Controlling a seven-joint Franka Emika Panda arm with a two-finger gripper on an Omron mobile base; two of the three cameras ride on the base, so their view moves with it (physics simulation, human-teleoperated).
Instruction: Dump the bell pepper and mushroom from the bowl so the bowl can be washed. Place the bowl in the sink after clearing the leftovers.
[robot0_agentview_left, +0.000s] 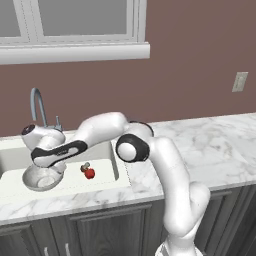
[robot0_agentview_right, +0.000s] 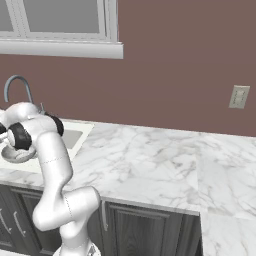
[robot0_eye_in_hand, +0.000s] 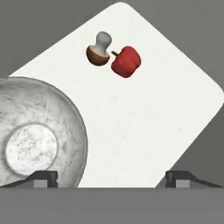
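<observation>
The white bowl (robot0_agentview_left: 41, 179) sits upright at the front left of the sink (robot0_agentview_left: 108, 165), and it is empty. On the sink floor (robot0_eye_in_hand: 144, 131) to its right lie the red bell pepper (robot0_agentview_left: 90, 173) and the mushroom (robot0_agentview_left: 85, 166), close together. My gripper (robot0_agentview_left: 54, 170) hangs just above the bowl's right rim, open. In the hand view the bowl (robot0_eye_in_hand: 37, 135) is at the left, with its rim between my wide-spread fingertips (robot0_eye_in_hand: 44, 178). The mushroom (robot0_eye_in_hand: 99, 49) and pepper (robot0_eye_in_hand: 126, 61) lie further ahead. The bowl (robot0_agentview_right: 15, 155) peeks out behind my arm.
A grey gooseneck faucet (robot0_agentview_left: 37, 104) stands behind the basin. Marble counter (robot0_agentview_left: 210, 150) runs to the right of the sink, with a wall outlet (robot0_agentview_left: 240, 82) above it. A window sill (robot0_agentview_left: 75, 52) juts out over the sink.
</observation>
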